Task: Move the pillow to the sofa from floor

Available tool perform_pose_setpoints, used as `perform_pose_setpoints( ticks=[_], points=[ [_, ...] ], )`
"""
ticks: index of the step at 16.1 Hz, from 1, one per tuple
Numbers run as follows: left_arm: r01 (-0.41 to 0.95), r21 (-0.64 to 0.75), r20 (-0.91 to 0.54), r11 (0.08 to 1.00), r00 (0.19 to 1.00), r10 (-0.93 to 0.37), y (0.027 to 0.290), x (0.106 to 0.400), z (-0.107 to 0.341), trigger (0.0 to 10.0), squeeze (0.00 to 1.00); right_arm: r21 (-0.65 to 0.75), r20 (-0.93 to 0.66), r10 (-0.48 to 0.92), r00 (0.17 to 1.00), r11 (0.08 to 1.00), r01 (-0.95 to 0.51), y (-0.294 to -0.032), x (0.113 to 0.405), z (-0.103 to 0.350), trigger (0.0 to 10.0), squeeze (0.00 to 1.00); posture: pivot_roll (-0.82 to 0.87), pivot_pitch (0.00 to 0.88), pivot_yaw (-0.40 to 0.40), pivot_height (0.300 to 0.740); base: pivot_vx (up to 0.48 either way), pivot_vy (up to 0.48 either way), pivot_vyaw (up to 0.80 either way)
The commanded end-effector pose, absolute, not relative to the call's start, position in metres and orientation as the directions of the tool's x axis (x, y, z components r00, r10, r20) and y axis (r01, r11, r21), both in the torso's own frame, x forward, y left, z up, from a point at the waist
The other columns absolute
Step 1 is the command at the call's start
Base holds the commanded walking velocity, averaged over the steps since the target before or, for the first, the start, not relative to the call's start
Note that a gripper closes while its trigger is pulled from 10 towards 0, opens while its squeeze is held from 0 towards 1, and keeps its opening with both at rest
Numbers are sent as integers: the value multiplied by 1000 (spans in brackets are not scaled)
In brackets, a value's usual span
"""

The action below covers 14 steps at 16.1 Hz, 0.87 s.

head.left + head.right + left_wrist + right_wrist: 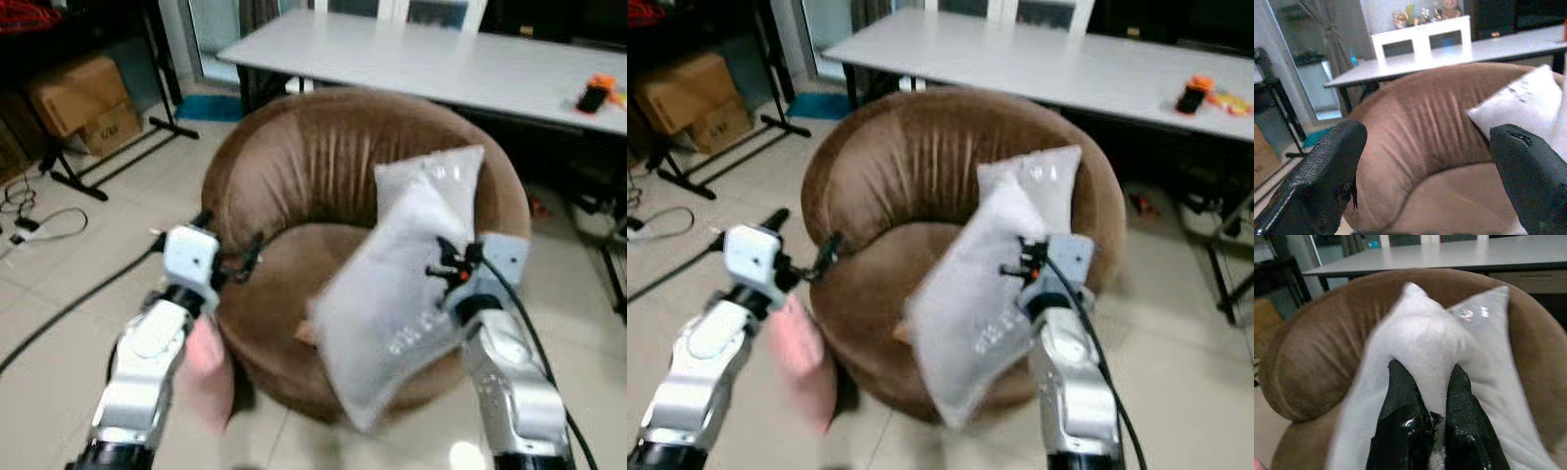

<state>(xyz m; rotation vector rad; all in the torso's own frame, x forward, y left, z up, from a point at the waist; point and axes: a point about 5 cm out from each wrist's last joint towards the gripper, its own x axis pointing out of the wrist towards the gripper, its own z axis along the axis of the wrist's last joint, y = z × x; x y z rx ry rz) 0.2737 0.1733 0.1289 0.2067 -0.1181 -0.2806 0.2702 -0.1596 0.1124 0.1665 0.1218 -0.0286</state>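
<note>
over the round brown sofa [323, 176] hangs a big white pillow [392, 294], up off the floor, tilted, with its low corner sticking out past the front edge of the seat. the right gripper [1425, 396] has it: the two black fingers [1400, 401] are squeezed close together with a fold of the white cloth pinched between them, and the pillow bulges up right past the tips. a second white pillow [436, 176] leans on the back of the sofa, just behind the held one and touching it. the left gripper [1425, 166] is up by the left side of the sofa, near its rim, with its fingers spread wide and nothing between them. something pink [206, 372] shows low beside the left arm, too blurry to tell what it is. behind the sofa stands a long white table [431, 59] with a small orange and black thing [596, 93] on its right end. far off on the left a cardboard box [83, 103] sits on the floor by a black stand [118, 166], and a cable [44, 230] lies on the pale tiles.
</note>
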Motion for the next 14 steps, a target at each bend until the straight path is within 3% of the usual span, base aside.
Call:
perform_pose_setpoints(
  ticks=[1,6,8,14],
  points=[
    [258,229,83,939,955,-283,176,273,129,10000,192,158,-60,-2,998,987,11,-156,272,124,10000,0,-50,0,-6,740,442,0,0],
    [268,230,82,936,953,-293,175,272,129,10000,196,158,7,163,987,974,-162,-144,272,136,10000,0,-52,0,-6,740,438,0,0],
    [277,230,76,933,951,-301,174,272,128,10000,188,92,-24,243,970,967,-240,-139,272,138,10000,0,-53,0,-4,740,418,0,0],
    [504,197,-112,841,864,-491,172,255,111,10000,169,166,-149,358,922,928,-334,-122,278,139,10000,0,-38,0,-11,740,0,0,0]
  ],
)
